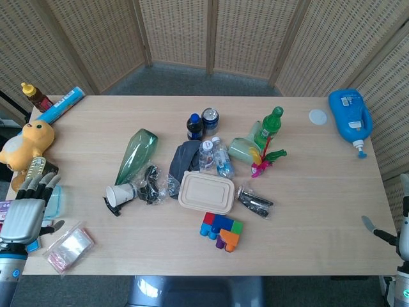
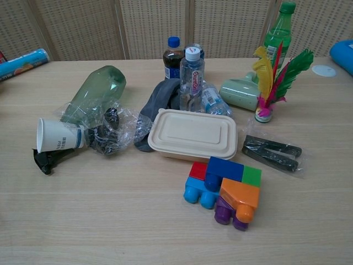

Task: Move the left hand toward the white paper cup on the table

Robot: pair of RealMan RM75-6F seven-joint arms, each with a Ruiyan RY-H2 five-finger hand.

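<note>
Head view shows the left hand (image 1: 27,211) at the table's left edge, fingers spread, holding nothing, well apart from the white paper cup (image 1: 120,194) lying on its side beside the green plastic bottle (image 1: 135,154). Whether the right hand (image 1: 397,236) is open, I cannot tell.

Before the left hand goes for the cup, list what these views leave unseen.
- Right hand: head view, cut by the right edge, so its fingers cannot be judged; absent from the chest view.
- Left hand: absent from the chest view.
- White paper cup: lying on its side, its base hidden by crumpled plastic wrap.
- Cup's print: too small to read.
</note>
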